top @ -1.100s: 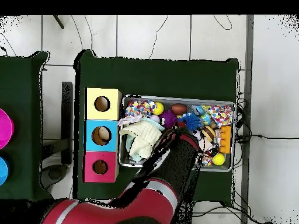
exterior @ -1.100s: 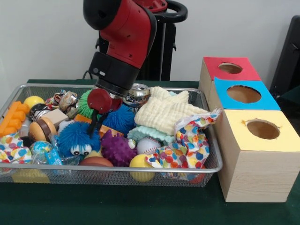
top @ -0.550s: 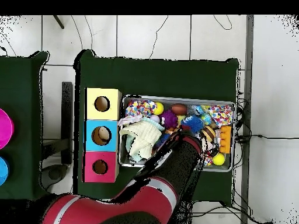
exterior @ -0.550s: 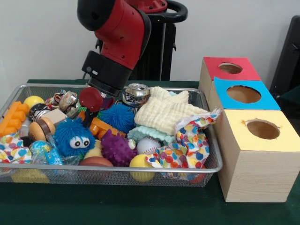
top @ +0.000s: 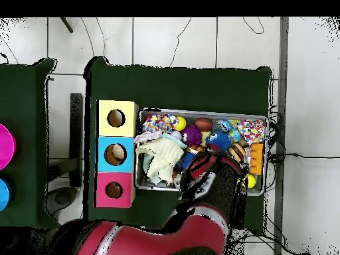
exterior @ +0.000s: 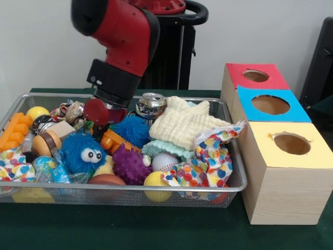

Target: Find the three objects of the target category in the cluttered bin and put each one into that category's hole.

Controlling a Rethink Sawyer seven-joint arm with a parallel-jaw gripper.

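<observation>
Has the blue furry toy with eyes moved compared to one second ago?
Yes. In the front view the blue furry toy sits higher and slightly nearer the orange block, away from the bin's front rim.

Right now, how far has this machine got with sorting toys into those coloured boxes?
Possibly one item is done: the overhead view shows something pale inside the blue box's hole, while the yellow hole and red hole look dark. In hand: nothing that I can see; the claw is low among the toys in the wire bin, beside the blue spiky ball. The searching remains.
</observation>
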